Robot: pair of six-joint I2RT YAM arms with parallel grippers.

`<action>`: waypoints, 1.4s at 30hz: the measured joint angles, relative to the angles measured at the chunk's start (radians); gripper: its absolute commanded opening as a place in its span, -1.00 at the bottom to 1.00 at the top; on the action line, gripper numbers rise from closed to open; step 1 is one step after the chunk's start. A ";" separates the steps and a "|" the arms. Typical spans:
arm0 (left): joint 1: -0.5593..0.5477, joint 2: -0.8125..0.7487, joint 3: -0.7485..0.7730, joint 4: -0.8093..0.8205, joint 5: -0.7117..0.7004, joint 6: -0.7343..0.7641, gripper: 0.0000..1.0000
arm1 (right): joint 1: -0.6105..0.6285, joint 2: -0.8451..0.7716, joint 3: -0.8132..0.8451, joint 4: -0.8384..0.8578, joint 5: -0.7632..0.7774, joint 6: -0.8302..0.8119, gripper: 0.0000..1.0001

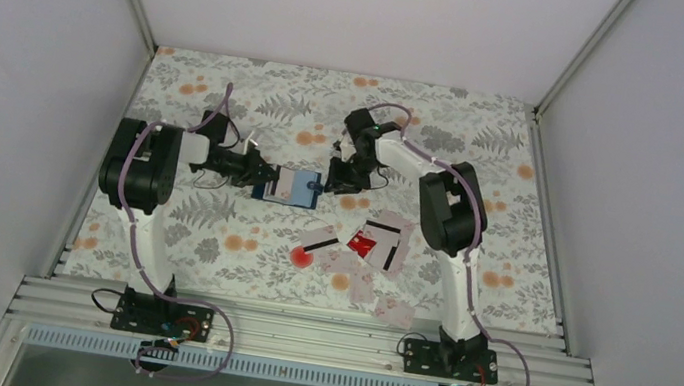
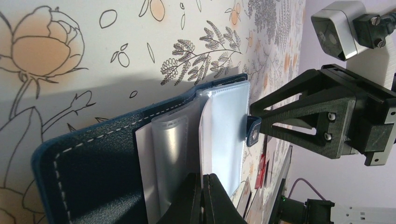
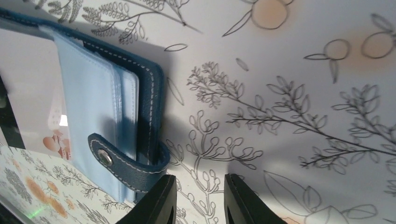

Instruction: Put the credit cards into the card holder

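Observation:
The card holder [image 1: 290, 187] lies open on the floral cloth, navy cover down, pale clear pockets up. My left gripper [image 1: 266, 177] is shut on a pale credit card with a black stripe, held up from the navy cover [image 2: 93, 163]. My right gripper [image 1: 330, 182] sits at the holder's right edge, open, with only cloth between its fingers [image 3: 161, 200]; its left finger is just beside the snap tab [image 3: 116, 158]. Several credit cards [image 1: 386, 237] lie loose nearer the front, pale ones with black stripes and a red one [image 1: 361, 245].
A floral cloth [image 1: 484, 162] covers the table, with white walls on three sides. An aluminium rail [image 1: 298, 333] runs along the near edge. More pale cards [image 1: 390, 308] lie close to that edge. The right arm's elbow [image 1: 452, 209] stands over the cards' right side.

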 measured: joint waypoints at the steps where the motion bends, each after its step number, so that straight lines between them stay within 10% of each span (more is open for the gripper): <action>1: 0.000 0.000 0.001 -0.002 -0.001 0.000 -0.95 | 0.004 0.000 0.000 0.000 0.002 0.004 -0.48; 42: -0.032 0.026 0.079 -0.070 -0.042 0.093 -0.95 | 0.048 0.038 0.031 0.027 -0.076 0.016 -0.61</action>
